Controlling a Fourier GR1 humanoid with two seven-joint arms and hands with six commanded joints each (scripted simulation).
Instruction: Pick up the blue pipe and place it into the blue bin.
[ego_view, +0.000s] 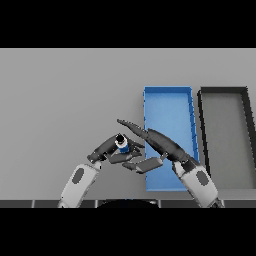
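Left hand curled round short cylindrical blue pipe

Bin plain blue; tray right of it dark grey; pipe left of bin blue, pale-rimmed; table grey.

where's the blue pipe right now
In the head view the blue pipe sits low in the middle of the table, between the left hand and the right hand, just left of the blue bin and not yet inside it.
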